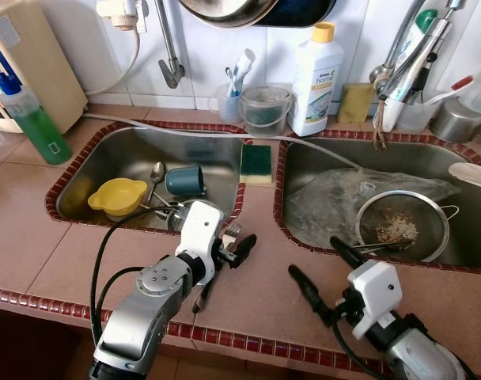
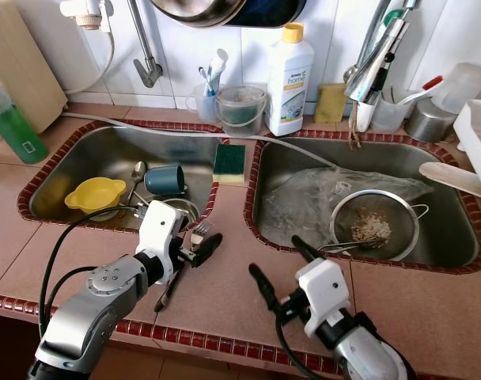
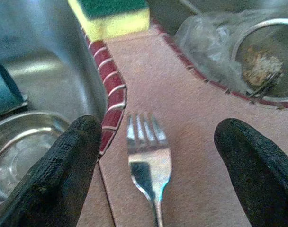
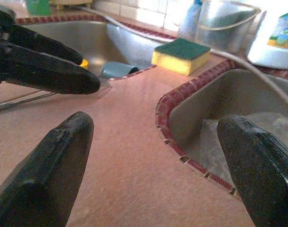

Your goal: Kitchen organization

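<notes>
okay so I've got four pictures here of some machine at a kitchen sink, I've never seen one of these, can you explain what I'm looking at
It is a humanoid robot at a tiled double sink. The two wide pictures come from cameras in its head; the two close ones from its wrists, looking along its black jaws. The left gripper is open over a fork on the counter between the basins. The right gripper is open and holds nothing. The left sink contains a yellow bowl, a teal cup and a spoon. A strainer sits in the right sink; a sponge rests on the divider.
</notes>
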